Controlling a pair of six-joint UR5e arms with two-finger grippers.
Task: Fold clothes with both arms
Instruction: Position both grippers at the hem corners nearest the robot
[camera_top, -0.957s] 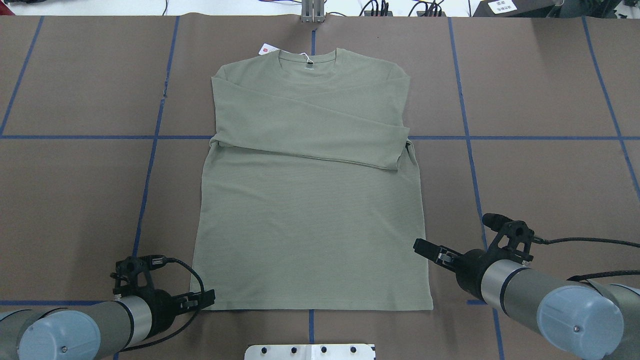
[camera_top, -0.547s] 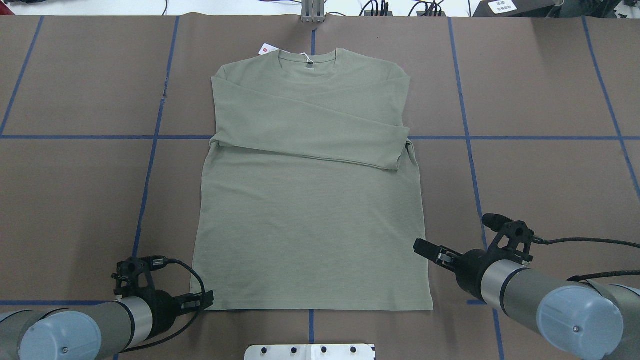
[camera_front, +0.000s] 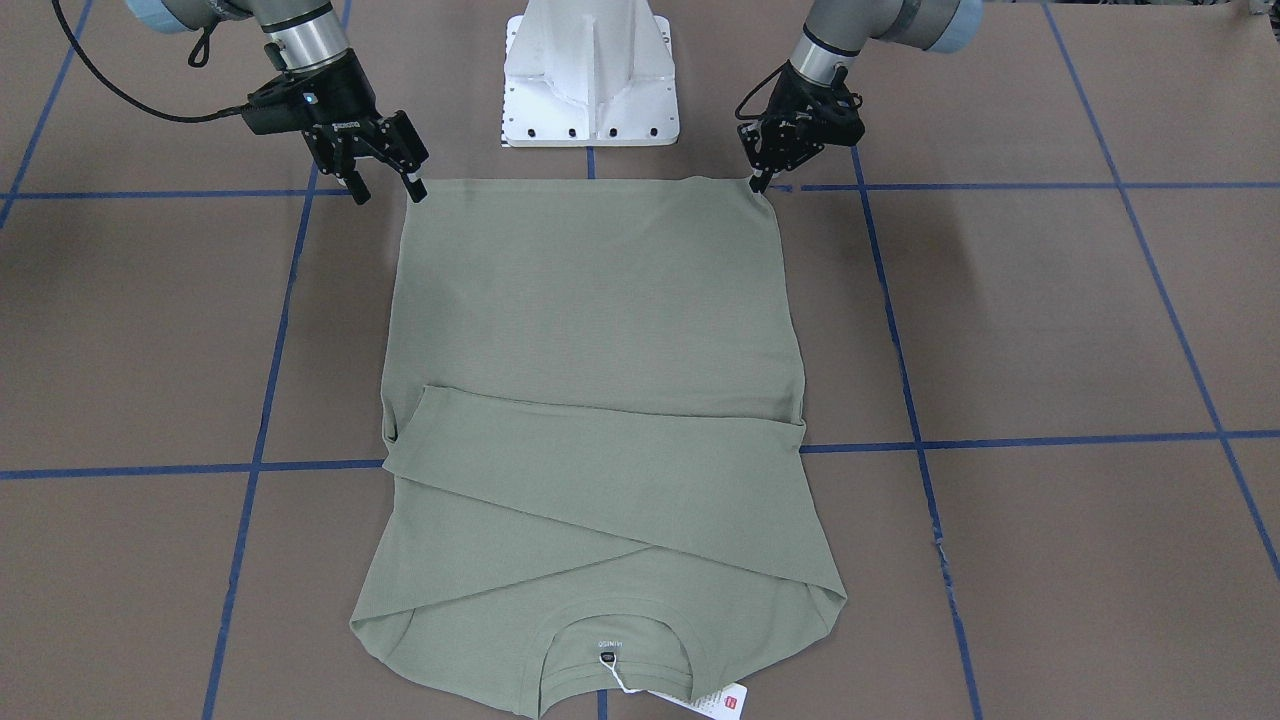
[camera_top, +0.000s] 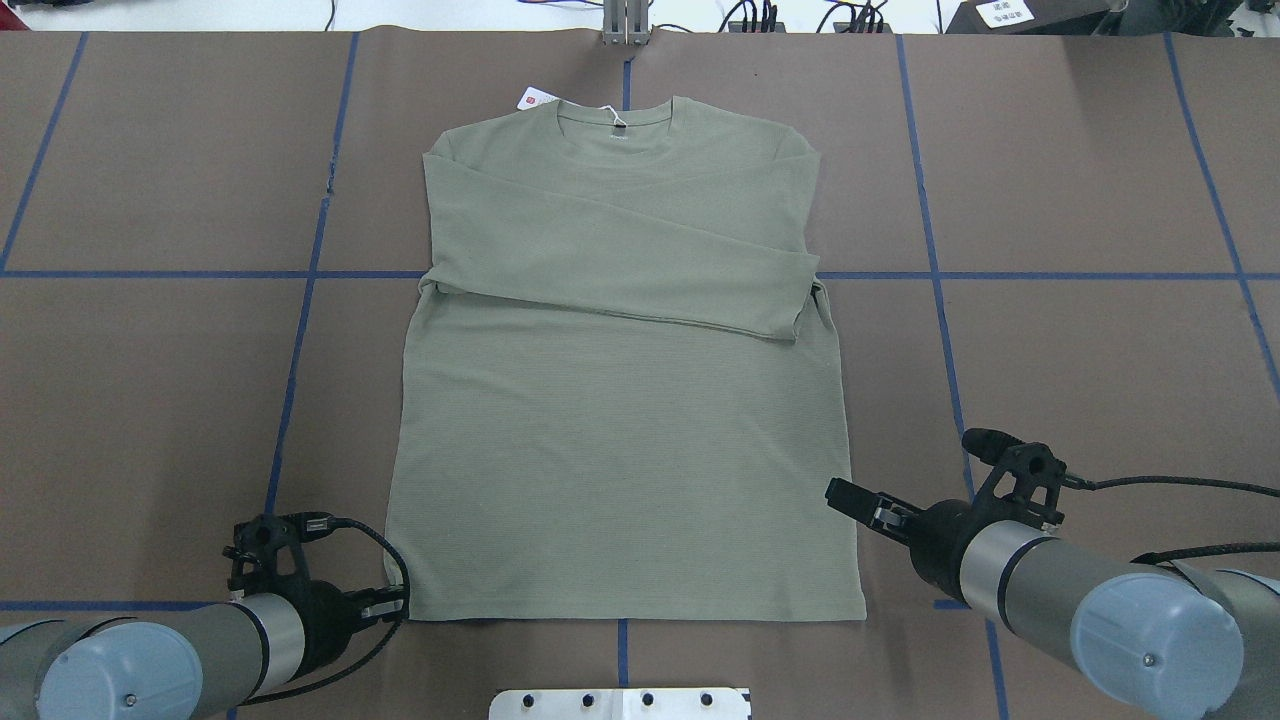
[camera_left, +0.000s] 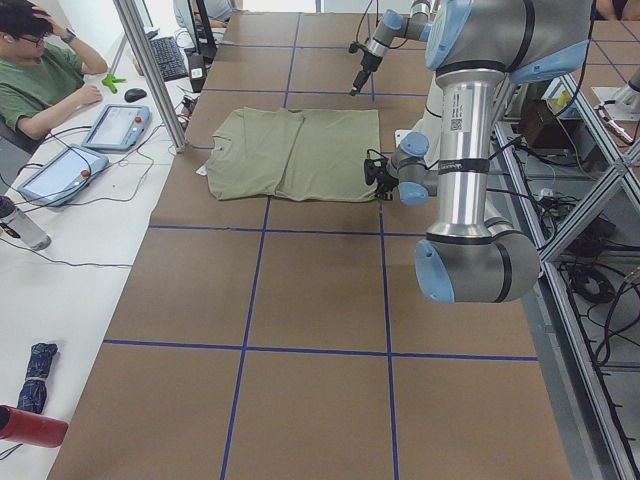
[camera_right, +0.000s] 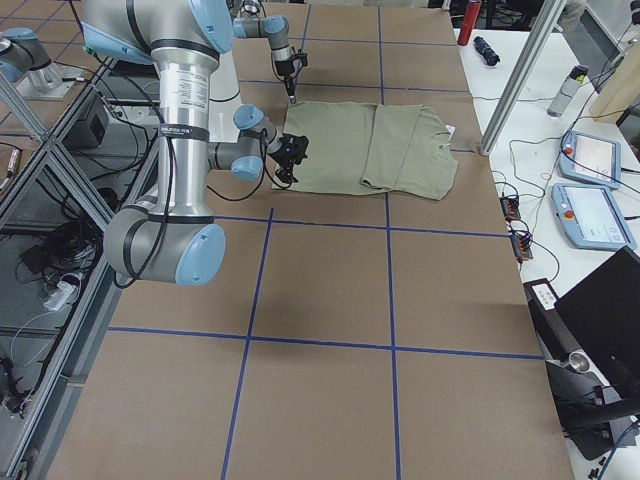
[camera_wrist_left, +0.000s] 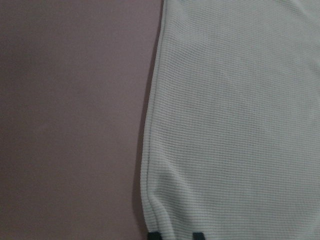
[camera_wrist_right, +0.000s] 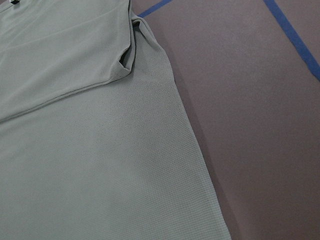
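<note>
- The sage-green long-sleeved shirt (camera_top: 620, 440) lies flat and front up in the middle of the worktop (camera_top: 1080, 380). Its hem is nearest the robot's white pedestal base (camera_front: 590, 75) and its round neck (camera_top: 615, 120) is on the far side.
- Both sleeves (camera_top: 620, 255) are crossed over the chest, and a white hang tag (camera_top: 535, 98) with a red mark pokes out beside the neck.
- The fabric looks like a thin ribbed knit, so I judge it light and limp with no stiffness of its own. It should sag between two holds and cling to the brown cover rather than slide.
- The best places to take hold look like the two hem corners. Both layers need pinching, and the corners should be lifted level so the crossed sleeves stay put.
- The left hand (camera_front: 764, 180) is down at the left hem corner, touching the cloth. Its wrist view shows two dark fingertips (camera_wrist_left: 155, 235) narrowly apart astride a slightly puckered edge. I cannot tell whether they have clenched.
- The right hand (camera_front: 386, 190) is released, with its fingers spread wide. It sits by the shirt's right side edge, close to the other hem corner, and grasps nothing.
- The step in hand seems to be securing the hem for a fold toward the neck. An uneven lift would skew the fold.
- Blue tape lines (camera_top: 930, 250) divide the worktop around the shirt.
</note>
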